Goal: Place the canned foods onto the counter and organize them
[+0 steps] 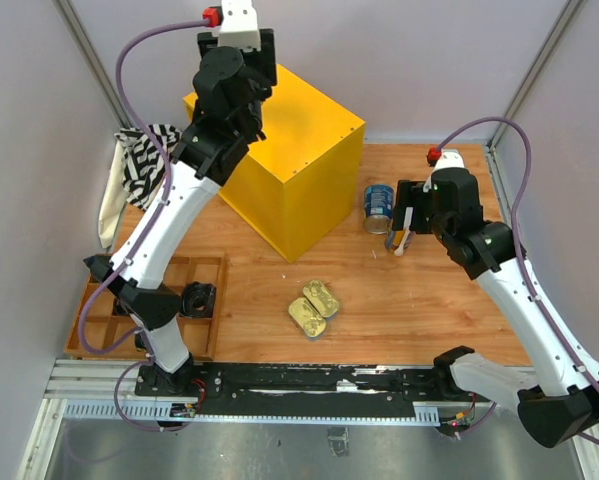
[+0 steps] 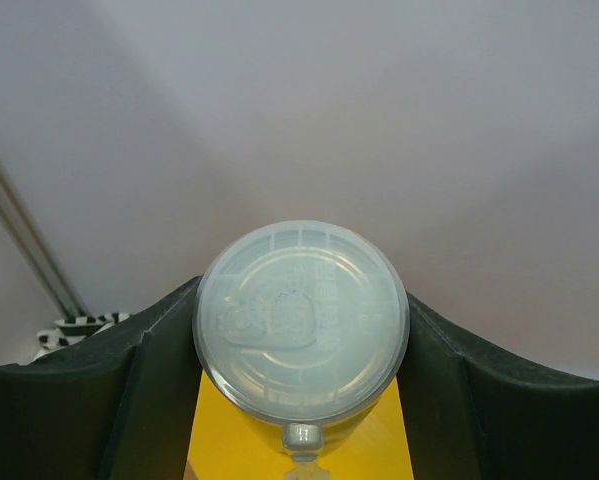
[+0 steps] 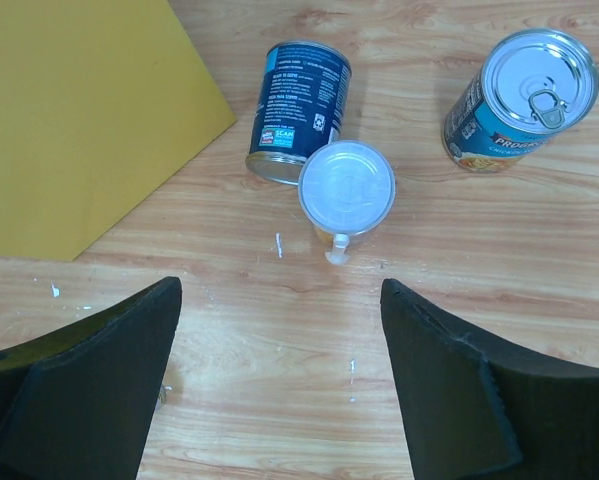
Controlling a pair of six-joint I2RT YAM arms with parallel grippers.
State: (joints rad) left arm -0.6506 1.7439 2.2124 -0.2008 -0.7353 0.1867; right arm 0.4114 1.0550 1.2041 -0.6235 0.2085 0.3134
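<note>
A slim white-lidded can (image 2: 301, 320) sits between the two dark fingers of my left gripper (image 2: 301, 335), which is shut on it. The yellow counter (image 2: 229, 440) shows right below the can; I cannot tell whether the can touches it. In the top view the left arm reaches over the counter's (image 1: 299, 150) back left corner and hides that can. My right gripper (image 3: 279, 290) hangs open and empty over the wood table. Ahead of it stands a second slim can (image 3: 346, 188). One blue can (image 3: 299, 95) lies on its side, another (image 3: 519, 95) stands upright. Two gold tins (image 1: 314, 305) lie mid-table.
A wooden compartment tray (image 1: 99, 315) with small black objects sits at the front left. A striped cloth (image 1: 144, 165) lies left of the counter. Grey walls close in the table on three sides.
</note>
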